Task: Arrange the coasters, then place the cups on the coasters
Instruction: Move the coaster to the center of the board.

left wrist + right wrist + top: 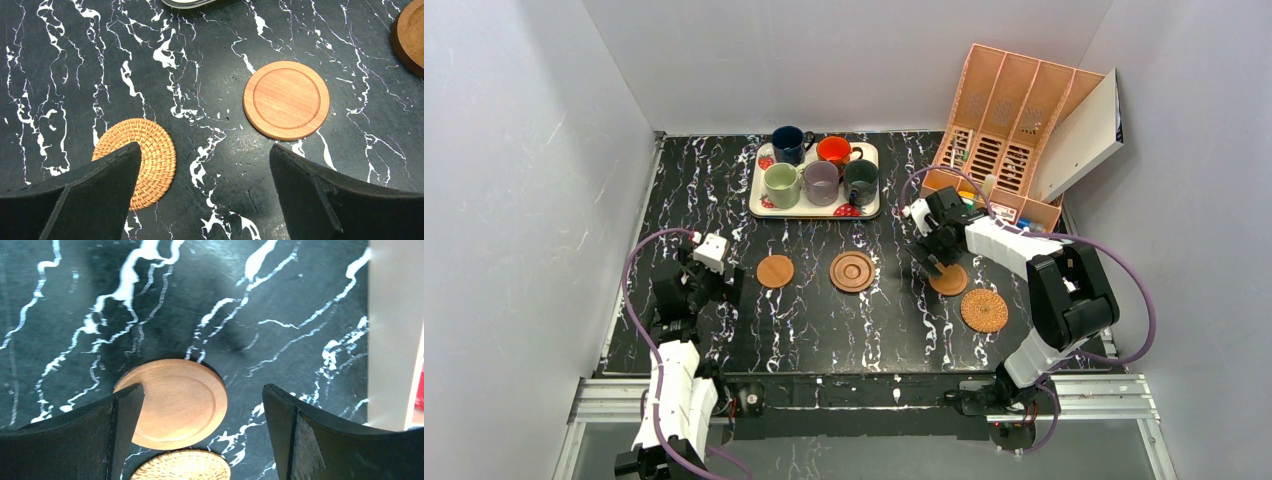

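Ringed brown coaster (412, 35) half out of view; wicker coaster (145, 145) partly behind a finger (100, 192) of the left pincer (205, 152).

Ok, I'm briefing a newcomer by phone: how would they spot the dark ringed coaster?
Find the white tray of cups at the back of the black marbled table. Just in front of its right half lies the ringed coaster. It alone is dark brown with concentric rings; the smooth coaster to its left is paler.

Glossy ceramic cups (821, 183); rough wicker coaster (150, 145); smooth wooden coaster (286, 100); marbled table (75, 75).
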